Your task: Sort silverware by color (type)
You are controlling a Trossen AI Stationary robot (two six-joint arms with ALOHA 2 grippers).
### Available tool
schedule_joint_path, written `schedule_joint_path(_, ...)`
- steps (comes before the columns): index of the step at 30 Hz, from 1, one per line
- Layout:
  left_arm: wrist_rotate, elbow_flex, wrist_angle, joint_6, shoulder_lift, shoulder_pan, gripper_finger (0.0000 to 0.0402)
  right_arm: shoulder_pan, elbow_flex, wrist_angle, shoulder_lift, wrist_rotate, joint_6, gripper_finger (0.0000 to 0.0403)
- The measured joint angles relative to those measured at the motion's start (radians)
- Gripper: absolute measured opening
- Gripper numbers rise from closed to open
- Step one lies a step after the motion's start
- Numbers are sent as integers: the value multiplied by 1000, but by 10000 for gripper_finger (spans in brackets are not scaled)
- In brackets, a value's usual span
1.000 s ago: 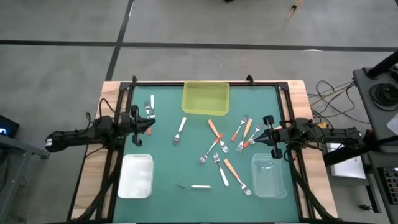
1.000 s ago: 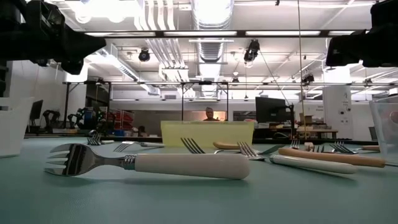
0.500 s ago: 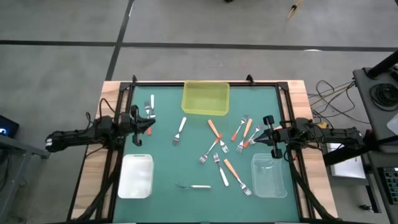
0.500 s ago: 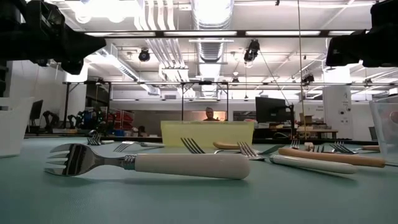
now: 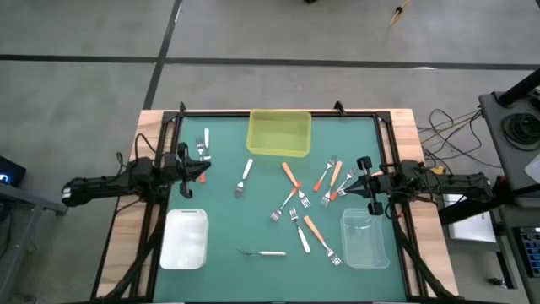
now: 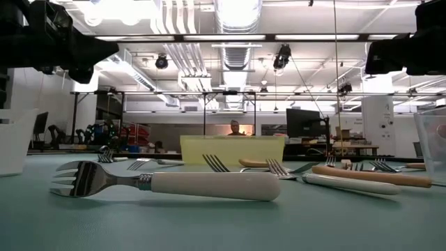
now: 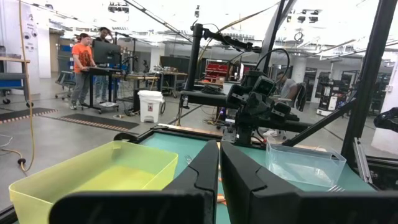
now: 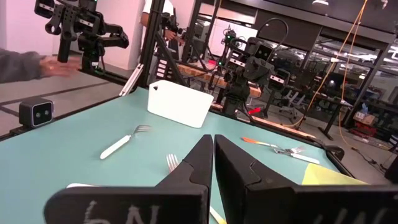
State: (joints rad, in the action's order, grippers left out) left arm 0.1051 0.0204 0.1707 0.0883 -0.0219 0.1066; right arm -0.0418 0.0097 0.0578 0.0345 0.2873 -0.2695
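- Here, on the left side of the green desk [image 5: 228, 228], the left pincer [image 5: 201, 170] hangs above the mat with its fingers pressed fully together and nothing between them.
- Just beyond its tip, near the far left corner, lie two forks [image 5: 204, 145] side by side, one white-handled, the other's handle colour hard to tell.
- A white bin [image 5: 186, 239] sits at the near left, with no cutlery visible in it.
- A white-handled fork [image 5: 244, 176] lies left of centre, pointing roughly toward the yellow-green bin [image 5: 279, 133] at the far edge.
- Another white-handled fork [image 5: 262, 252] lies alone near the front edge; in the low view it fills the foreground, tines to the left.
- Right of centre, the rest of the silverware [image 5: 305, 201] is scattered in a loose cluster, with orange, red-orange and pale handles crossing or touching one another.
- A clear bin [image 5: 364, 237] stands at the near right, just beside the cluster's nearest forks; whether anything lies in it cannot be told.
- The right pincer [image 5: 340, 192] hovers over the cluster's right edge, fingers closed tight on nothing.
- In the right wrist view, a person's hand [image 8: 59, 65] shows beyond the desk.
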Motion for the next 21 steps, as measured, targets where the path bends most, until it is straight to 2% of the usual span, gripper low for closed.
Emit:
schedule_joint_path(8,0,0,18,6,0,0,0,0,0,1,0,1,-9,9)
schedule_joint_path(11,0,0,94,123,0,0,0,3,0,49,0,-6,210,9)
schedule_joint_path(13,0,0,173,186,0,0,0,0,2,112,-1,-98,298,9)
schedule_joint_path(16,0,0,256,214,1,0,0,0,27,95,14,-217,365,9)
schedule_joint_path(18,0,0,296,216,3,0,0,0,57,98,31,-260,406,9)
schedule_joint_path(21,0,0,358,215,1,0,0,0,116,104,80,-265,445,9)
